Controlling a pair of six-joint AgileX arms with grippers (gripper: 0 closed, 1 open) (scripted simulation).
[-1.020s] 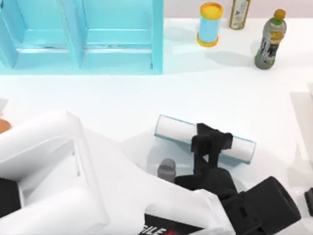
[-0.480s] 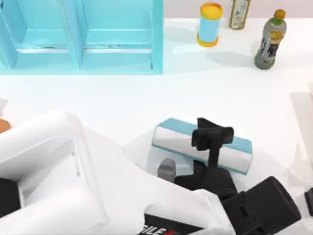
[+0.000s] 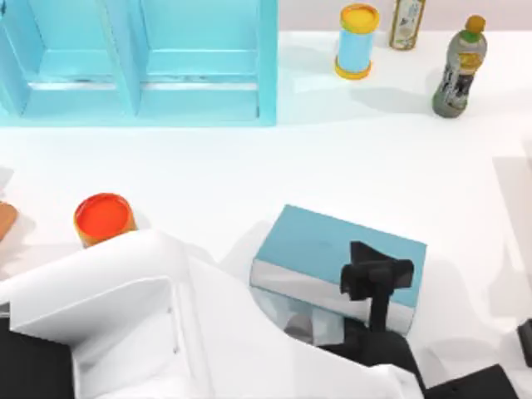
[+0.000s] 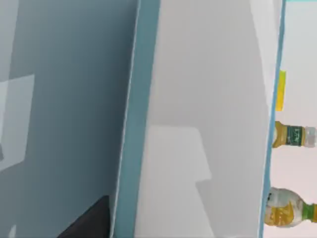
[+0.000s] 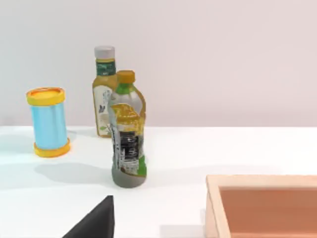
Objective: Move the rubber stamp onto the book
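Book (image 3: pixel 332 249) in front of me is tilted, its near side raised off the white bench (image 3: pixel 249 166), teal cover up and white page edge facing the near side, a little right of centre in the top view. My left arm reaches across from the lower left, and my left gripper (image 3: pixel 376 278) sits over the near right part of the cover. Whether its fingers are parted or closed I cannot tell from above, and I cannot tell whether it touches the book. From the left wrist view I see a teal book edge (image 4: pixel 126 148) running between a grey surface and a pale one, with two bottles off at the side.

An orange can (image 3: pixel 104 219) stands at the left of the bench, well apart from the book. A light-blue shelf unit (image 3: pixel 137 62) fills the far left. Along the far edge stand a blue can with yellow ends (image 3: pixel 357 40), a pale bottle (image 3: pixel 407 23) and a dark-labelled bottle (image 3: pixel 459 68).

From the right wrist view I see the same blue can (image 5: pixel 48 121) and both bottles, the dark-labelled one (image 5: pixel 127 130) in front, with a wooden tray (image 5: pixel 262 203) nearer.
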